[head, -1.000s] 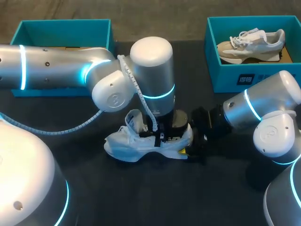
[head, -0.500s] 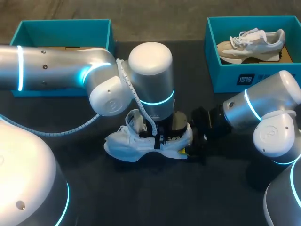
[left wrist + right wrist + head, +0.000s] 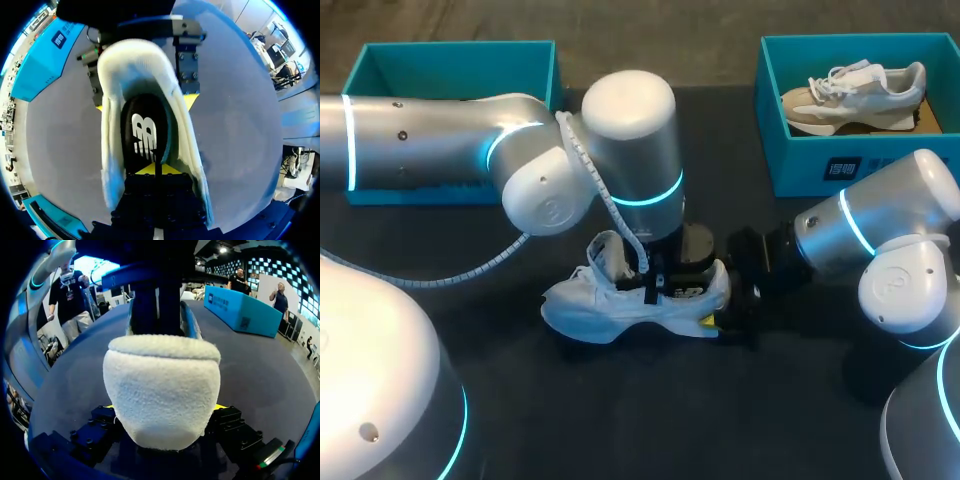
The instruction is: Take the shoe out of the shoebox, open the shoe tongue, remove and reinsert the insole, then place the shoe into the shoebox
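Note:
A white shoe lies on its sole mid-table, toe to the left. My left gripper reaches down into its opening. From the left wrist, the gripper is shut, tips together on the black insole, which is being pulled up from the bottom of the shoe. My right gripper is at the heel. Seen from its own wrist, the fuzzy white heel fills the gap between the fingers of that gripper. Its fingers press the heel from both sides.
A teal shoebox at the back right holds a second, beige-and-white shoe. Another teal box stands at the back left, partly behind my left arm. Dark table surface stretches in front of the shoe.
My left arm's wrist has shifted slightly up and to the left above the shoe. The shoe and the right arm have stayed where they were.

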Controlling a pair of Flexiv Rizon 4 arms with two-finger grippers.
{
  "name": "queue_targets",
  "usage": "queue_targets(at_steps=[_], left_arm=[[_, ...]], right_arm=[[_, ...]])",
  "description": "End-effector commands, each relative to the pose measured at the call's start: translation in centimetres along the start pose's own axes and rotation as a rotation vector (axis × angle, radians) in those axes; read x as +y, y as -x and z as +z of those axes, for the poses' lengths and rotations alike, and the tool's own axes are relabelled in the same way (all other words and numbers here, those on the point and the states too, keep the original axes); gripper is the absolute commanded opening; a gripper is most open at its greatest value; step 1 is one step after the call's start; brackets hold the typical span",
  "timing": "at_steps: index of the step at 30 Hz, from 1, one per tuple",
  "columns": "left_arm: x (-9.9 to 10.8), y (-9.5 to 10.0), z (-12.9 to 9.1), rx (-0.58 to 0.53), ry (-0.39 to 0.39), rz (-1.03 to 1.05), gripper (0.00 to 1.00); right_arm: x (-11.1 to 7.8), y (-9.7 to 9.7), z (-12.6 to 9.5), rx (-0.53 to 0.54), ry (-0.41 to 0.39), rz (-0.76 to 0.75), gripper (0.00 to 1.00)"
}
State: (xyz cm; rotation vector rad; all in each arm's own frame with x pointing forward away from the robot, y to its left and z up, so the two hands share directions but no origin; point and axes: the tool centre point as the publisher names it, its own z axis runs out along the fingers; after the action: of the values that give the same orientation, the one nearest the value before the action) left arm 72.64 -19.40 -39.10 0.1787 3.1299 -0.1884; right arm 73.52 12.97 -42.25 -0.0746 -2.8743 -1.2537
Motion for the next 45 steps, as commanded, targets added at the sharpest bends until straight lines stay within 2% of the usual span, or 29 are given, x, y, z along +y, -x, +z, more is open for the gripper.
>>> queue_targets(at_steps=[1, 5, 16, 21, 28, 36, 45], left_arm=[[0.5, 0.2, -1.4, 0.006, -0.019, 0.004, 0.0], [0.4, 0.3, -2.0, 0.013, -0.018, 0.011, 0.0], [0.7, 0.5, -3.4, 0.108, -0.092, 0.025, 0.0], [1.0, 0.7, -3.8, 0.109, -0.093, 0.02, 0.0], [1.9, 0.7, -4.9, 0.15, -0.15, 0.012, 0.0], [1.2, 0.1, -6.4, 0.201, -0.242, 0.023, 0.0], [0.2, 0.0, -7.7, 0.195, -0.288, 0.026, 0.0]], right_arm=[[-0.1, 0.1, 0.4, -0.001, -0.002, 0.0, 0.0], [-0.1, 0.1, 0.4, -0.001, -0.002, 0.0, 0.0], [-0.1, 0.1, 0.4, -0.001, -0.002, 0.0, 0.0], [-0.1, 0.1, 0.4, -0.001, -0.002, 0.0, 0.0], [-0.1, 0.1, 0.4, -0.001, -0.002, 0.0, 0.0], [-0.1, 0.1, 0.4, -0.001, -0.002, 0.0, 0.0], [-0.1, 0.1, 0.4, -0.001, -0.002, 0.0, 0.0]])
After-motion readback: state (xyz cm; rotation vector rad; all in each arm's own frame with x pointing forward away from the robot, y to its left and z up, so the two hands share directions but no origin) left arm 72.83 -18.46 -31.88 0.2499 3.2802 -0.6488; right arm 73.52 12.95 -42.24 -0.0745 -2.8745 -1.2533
